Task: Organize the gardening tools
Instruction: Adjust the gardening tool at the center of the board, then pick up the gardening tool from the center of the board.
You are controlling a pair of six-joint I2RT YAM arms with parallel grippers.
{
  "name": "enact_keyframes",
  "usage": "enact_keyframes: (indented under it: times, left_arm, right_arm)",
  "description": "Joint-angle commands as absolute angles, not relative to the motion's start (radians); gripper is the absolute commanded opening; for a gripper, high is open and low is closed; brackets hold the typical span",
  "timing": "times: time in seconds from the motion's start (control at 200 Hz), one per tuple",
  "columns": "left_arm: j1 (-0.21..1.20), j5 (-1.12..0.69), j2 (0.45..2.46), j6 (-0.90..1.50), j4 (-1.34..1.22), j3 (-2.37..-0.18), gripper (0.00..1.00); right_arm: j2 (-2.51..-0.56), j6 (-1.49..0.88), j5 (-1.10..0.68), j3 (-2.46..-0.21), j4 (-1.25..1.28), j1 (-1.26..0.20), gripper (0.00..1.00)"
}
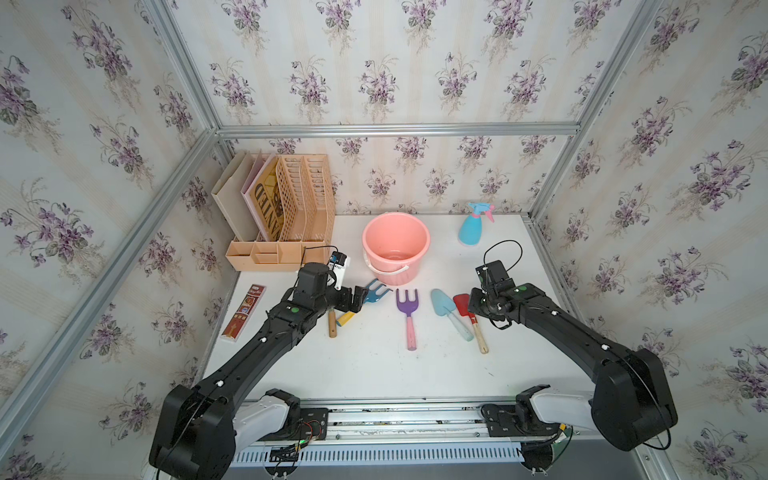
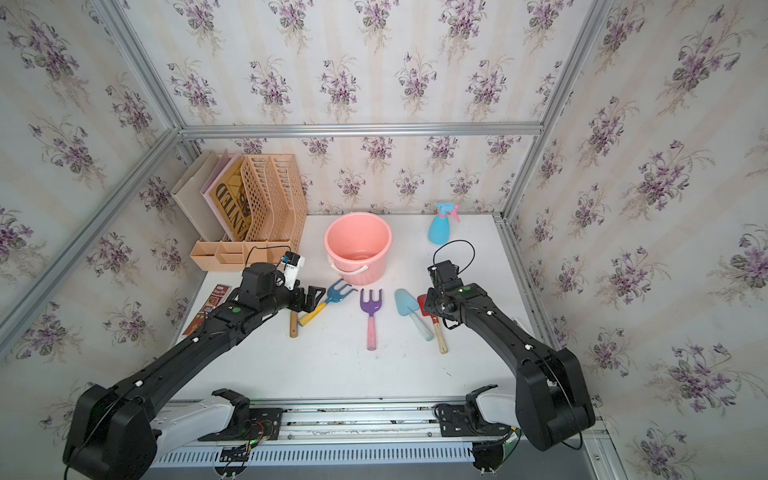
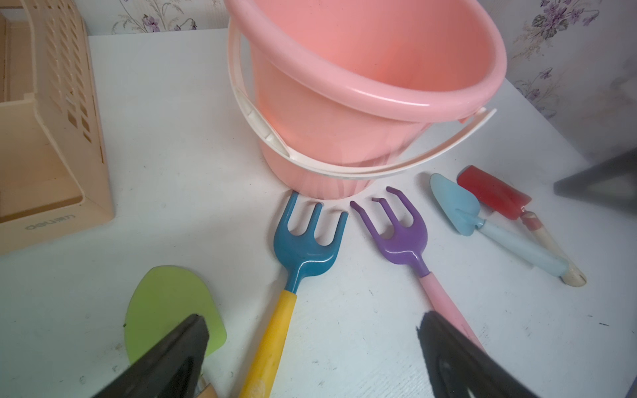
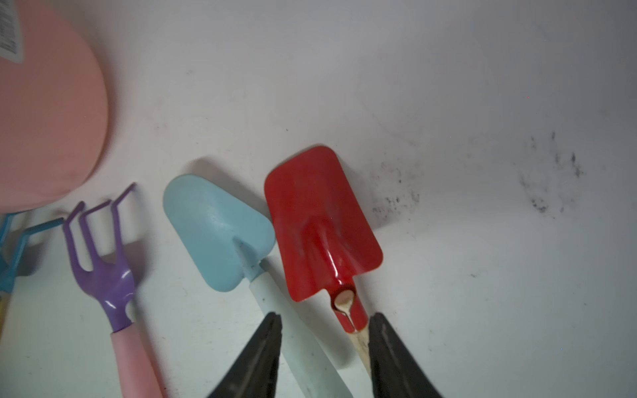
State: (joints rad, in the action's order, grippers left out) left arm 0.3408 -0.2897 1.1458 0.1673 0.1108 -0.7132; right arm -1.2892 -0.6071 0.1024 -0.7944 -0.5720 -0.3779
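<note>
Grasp step: right gripper [image 4: 324, 322] jaws half-closed above red shovel [image 4: 320, 220] and trowel [image 4: 217, 231] handles, nothing held yet. Left gripper [image 3: 310, 330] jaws wide, empty. Next: lift shovel alone.

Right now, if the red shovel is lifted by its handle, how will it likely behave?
Probably stiff: the red shovel has a glossy, metal-looking blade on a wooden handle. Held near the neck, it may stay fairly level. The light-blue trowel lies beside it and may shift too.
</note>
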Motion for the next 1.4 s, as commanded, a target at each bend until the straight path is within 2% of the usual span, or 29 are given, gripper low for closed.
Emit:
enact_keyframes:
  times: [0.0,0.155,0.415,0.784,0.899,1.144,1.394]
  left_arm:
    - [0.347,-0.315,1.156,0.172,0.074,-0.725,0.99]
    - [0.351,-0.317,1.171,0.164,0.074,-0.732,0.99]
    - [0.353,-0.316,1.181,0.172,0.056,-0.723,1.0]
    - [0.354,-0.296,1.176,0.158,0.073,-0.727,0.99]
    - [0.353,-0.288,1.171,0.156,0.077,-0.727,0.99]
    - [0.354,-0.278,1.164,0.153,0.084,-0.733,0.99]
    - [0.354,-0.27,1.162,0.161,0.079,-0.735,1.0]
  right_arm:
    - [-1.273,-0.66,0.103,-0.751,-0.567,-0.392,0.4]
    - [-1.291,-0.651,0.135,-0.739,-0.575,-0.418,0.36]
    - [-1.4,-0.637,0.231,-0.749,-0.59,-0.463,0.36]
    - [-1.482,-0.626,0.229,-0.726,-0.508,-0.466,0.34]
    - [-1.5,-0.619,0.249,-0.728,-0.494,-0.465,0.27]
    - [-1.447,-0.616,0.329,-0.739,-0.503,-0.466,0.0]
    - [-1.303,-0.61,0.459,-0.8,-0.552,-0.476,0.0]
